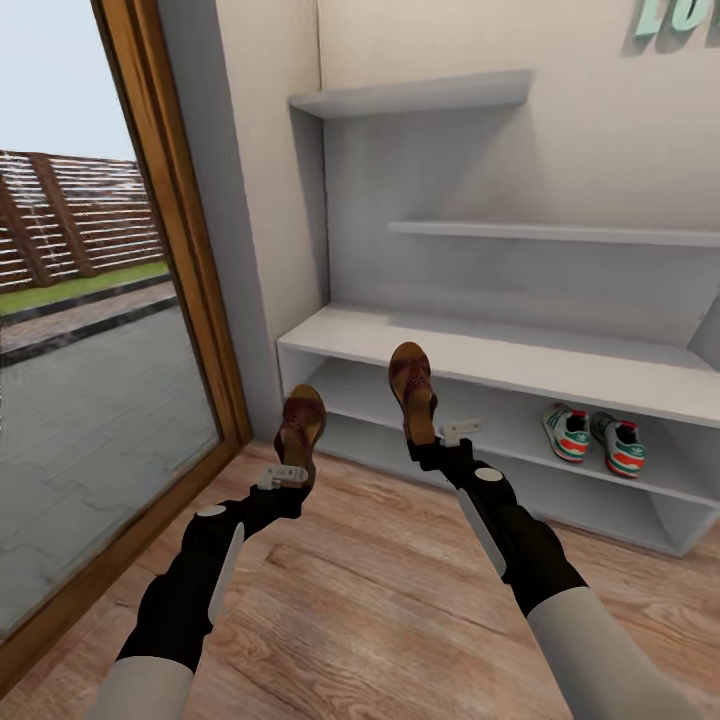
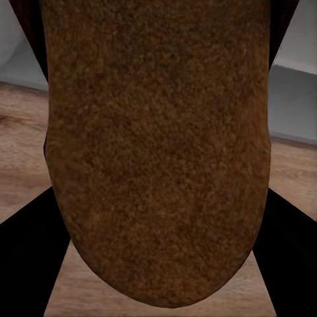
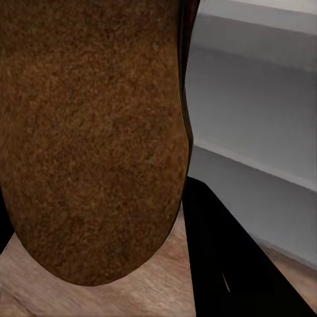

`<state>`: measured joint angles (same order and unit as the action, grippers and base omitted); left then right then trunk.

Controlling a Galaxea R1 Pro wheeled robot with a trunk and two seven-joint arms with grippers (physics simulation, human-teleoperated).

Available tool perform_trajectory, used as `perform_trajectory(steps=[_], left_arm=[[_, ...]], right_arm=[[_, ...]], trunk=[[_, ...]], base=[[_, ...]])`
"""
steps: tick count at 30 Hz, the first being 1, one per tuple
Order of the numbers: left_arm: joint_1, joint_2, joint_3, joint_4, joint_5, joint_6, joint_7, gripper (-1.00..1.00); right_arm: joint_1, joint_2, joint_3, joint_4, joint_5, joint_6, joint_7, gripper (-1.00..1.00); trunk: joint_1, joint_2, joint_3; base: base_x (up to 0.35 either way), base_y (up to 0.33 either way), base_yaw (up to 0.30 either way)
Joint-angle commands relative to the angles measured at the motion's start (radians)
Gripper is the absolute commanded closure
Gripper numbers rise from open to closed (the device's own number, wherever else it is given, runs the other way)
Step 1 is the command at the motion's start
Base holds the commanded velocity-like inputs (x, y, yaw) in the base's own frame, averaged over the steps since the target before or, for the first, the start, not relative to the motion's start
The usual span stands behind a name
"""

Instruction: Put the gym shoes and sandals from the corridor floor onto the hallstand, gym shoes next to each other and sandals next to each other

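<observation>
1. Corridor setting: light brown wood-grain plank floor (image 1: 400, 590), a tall wood-framed glass door on the robot's left looking out on paving and a slatted fence, cream wall ahead.
2. Pale grey hallstand (image 1: 500, 360) stands against the wall: a wide low bench with two shelf openings and stepped shelves above. Its bench top and upper shelves are bare.
3. Two cream-white lace-up gym shoes (image 1: 595, 438) with green stripes and orange-red heels sit side by side on the middle shelf, toward the right end. Judgement: that half of the task looks done, and the free shelf space beside them suits the sandals.
4. Left arm reaches forward and low; the left gripper (image 1: 285, 478) is closed on a brown leather sandal (image 1: 300, 425), held toe-up off the floor, just short of the rack's left corner. In the left wrist view the brown sole (image 2: 158, 152) sits between dark fingers.
5. Right arm is extended further and higher; the right gripper (image 1: 440, 440) clamps the second brown sandal (image 1: 412, 385), upright in front of the bench edge. Its sole (image 3: 92, 139) faces the right wrist camera.
6. Judgement: one sandal per arm allows both to be set down adjacent.
</observation>
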<state>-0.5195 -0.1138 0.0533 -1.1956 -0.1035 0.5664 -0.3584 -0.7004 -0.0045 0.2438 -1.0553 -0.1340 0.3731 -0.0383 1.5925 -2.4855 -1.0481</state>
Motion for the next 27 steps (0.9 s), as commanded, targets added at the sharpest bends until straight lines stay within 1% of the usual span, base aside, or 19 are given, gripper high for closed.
perform_trajectory(steps=[1,8,11,16,20,27], left_arm=[[-0.001,-0.001,0.003,-0.001,-0.010,0.003,-0.010,1.00],[-0.001,-0.001,0.003,-0.001,-0.010,0.003,-0.010,1.00],[-0.001,-0.001,0.003,-0.001,-0.010,0.003,-0.010,1.00],[-0.001,-0.001,0.003,-0.001,-0.010,0.003,-0.010,1.00],[-0.001,-0.001,0.003,-0.001,-0.010,0.003,-0.010,1.00],[-0.001,-0.001,0.003,-0.001,-0.010,0.003,-0.010,1.00]], right_arm=[[-0.001,0.000,0.002,-0.002,-0.012,0.006,-0.006,1.00],[-0.001,-0.001,0.002,-0.002,-0.013,0.006,-0.006,1.00],[-0.001,-0.001,0.002,-0.002,-0.013,0.006,-0.006,1.00],[-0.001,-0.001,0.002,-0.002,-0.013,0.006,-0.006,1.00],[-0.001,0.000,0.002,-0.002,-0.013,0.006,-0.006,1.00],[-0.001,-0.001,0.002,-0.002,-0.013,0.006,-0.006,1.00]], trunk=[[0.000,0.000,-0.001],[0.000,0.000,-0.001],[0.000,0.000,-0.001],[0.000,0.000,-0.001],[0.000,0.000,-0.001],[0.000,0.000,-0.001]], base=[[0.006,0.306,-0.008],[0.076,0.307,-0.002],[0.110,0.307,-0.115],[0.161,0.297,-0.256],[0.178,0.210,-0.290],[0.050,0.048,-0.299]])
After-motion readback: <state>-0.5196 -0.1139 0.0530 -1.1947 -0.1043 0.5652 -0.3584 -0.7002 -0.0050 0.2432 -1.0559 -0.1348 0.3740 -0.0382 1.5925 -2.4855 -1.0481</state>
